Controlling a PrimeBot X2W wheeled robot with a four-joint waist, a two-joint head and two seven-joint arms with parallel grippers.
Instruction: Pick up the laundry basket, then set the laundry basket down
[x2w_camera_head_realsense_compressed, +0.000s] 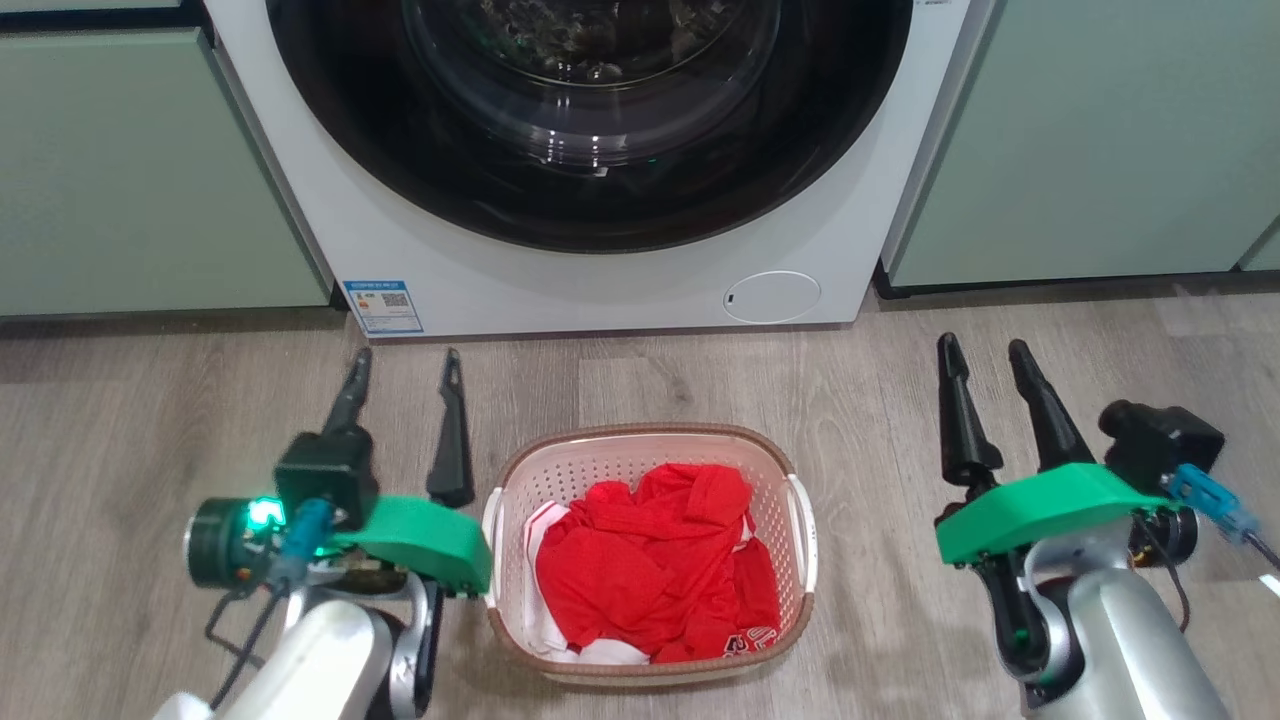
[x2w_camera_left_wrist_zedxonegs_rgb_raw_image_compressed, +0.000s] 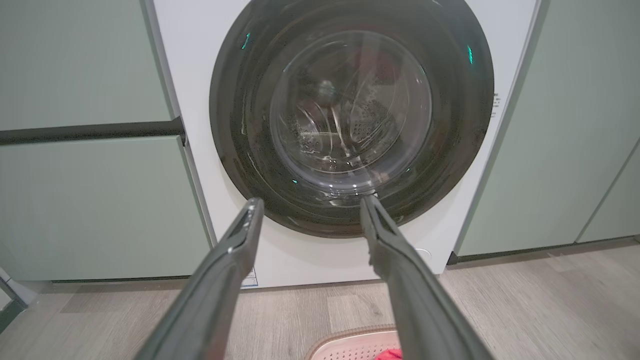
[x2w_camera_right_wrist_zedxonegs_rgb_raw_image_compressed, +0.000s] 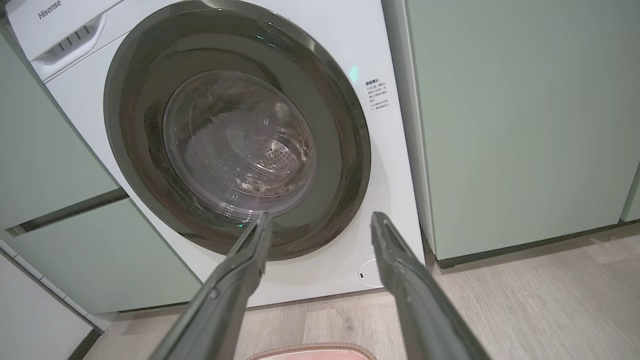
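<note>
Flanking the laundry basket (x2w_camera_head_realsense_compressed: 640, 433) with both our arms.
Our left gripper (x2w_camera_head_realsense_compressed: 407, 353) and right gripper (x2w_camera_head_realsense_compressed: 983, 343) stand spread wide, holding nothing; it sits on the floor (x2w_camera_head_realsense_compressed: 150, 430) before the washing machine (x2w_camera_head_realsense_compressed: 600, 285), red clothes (x2w_camera_head_realsense_compressed: 650, 570) inside.

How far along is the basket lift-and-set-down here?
Done: nothing visibly. The laundry basket sits on the floor with red clothes inside. In hand: the left gripper and right gripper hang either side of it, both open and empty. Left: grip the white handles, lift, set down. These frames alone cannot rule out a finished lift.
</note>
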